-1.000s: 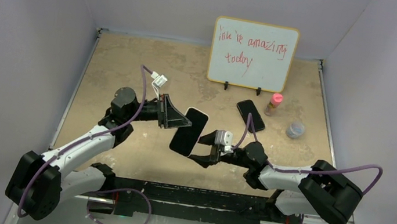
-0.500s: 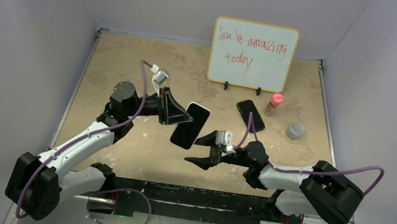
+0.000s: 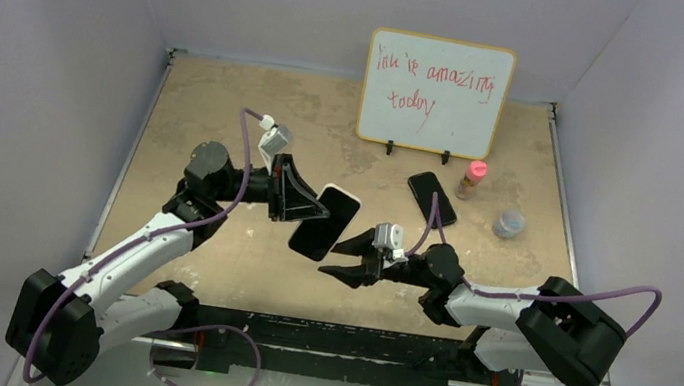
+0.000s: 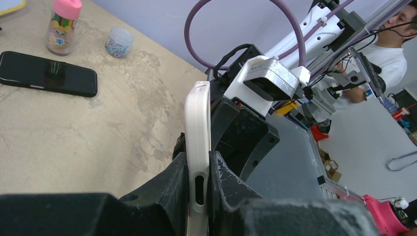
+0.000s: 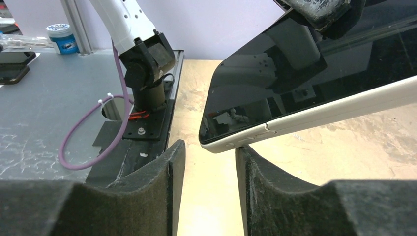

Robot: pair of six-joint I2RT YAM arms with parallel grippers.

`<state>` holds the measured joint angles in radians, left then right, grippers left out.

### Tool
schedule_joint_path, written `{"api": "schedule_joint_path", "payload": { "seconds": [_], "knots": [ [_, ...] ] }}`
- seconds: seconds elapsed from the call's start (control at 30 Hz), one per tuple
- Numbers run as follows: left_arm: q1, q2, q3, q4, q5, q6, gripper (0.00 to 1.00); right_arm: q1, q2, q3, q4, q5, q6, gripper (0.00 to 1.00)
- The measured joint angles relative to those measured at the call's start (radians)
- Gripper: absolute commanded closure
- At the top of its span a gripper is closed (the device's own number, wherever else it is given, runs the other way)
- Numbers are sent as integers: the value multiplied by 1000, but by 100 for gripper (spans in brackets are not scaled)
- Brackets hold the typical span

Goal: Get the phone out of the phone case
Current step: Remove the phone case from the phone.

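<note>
Right hand (image 3: 332, 259) is in about the same spot as 1 s ago: its fingers sit just off the phone's lower corner, toward the near edge of the surface (image 3: 229, 106). Left hand (image 3: 313, 211) has risen slightly with the phone, tilt somewhat changed.

Current state:
- Left hand clamped on the phone, which sits inside its cream case (image 4: 197, 123). Left wrist view shows the case edge-on, pinched between the 2 fingers.
- Phone is held in the air over the middle of the surface, dark screen facing up and toward the right arm.
- Right hand is partly open and holds nothing. In the right wrist view the phone's corner hangs just above the gap between the 2 pads, no visible contact.
- Black phone (image 3: 432, 198) lies flat toward the far edge, in front of the whiteboard (image 3: 436, 93).
- Pink-capped bottle (image 3: 471, 179) and small jar (image 3: 509, 223) stand beside it, toward the right edge.
</note>
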<state>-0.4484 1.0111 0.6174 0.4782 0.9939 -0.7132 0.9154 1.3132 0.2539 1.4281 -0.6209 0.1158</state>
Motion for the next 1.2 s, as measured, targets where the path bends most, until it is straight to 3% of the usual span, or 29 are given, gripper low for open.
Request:
{"api": "schedule_joint_path", "payload": {
  "seconds": [0.23, 0.9, 1.2],
  "knots": [
    [-25, 3, 0, 33, 12, -3, 100, 0, 2, 0, 2, 0, 5, 64],
    [-46, 95, 16, 91, 45, -95, 100, 0, 7, 2, -31, -21, -9, 98],
    [-59, 98, 11, 108, -6, -122, 100, 7, -14, -19, -47, 88, -25, 98]
  ]
}}
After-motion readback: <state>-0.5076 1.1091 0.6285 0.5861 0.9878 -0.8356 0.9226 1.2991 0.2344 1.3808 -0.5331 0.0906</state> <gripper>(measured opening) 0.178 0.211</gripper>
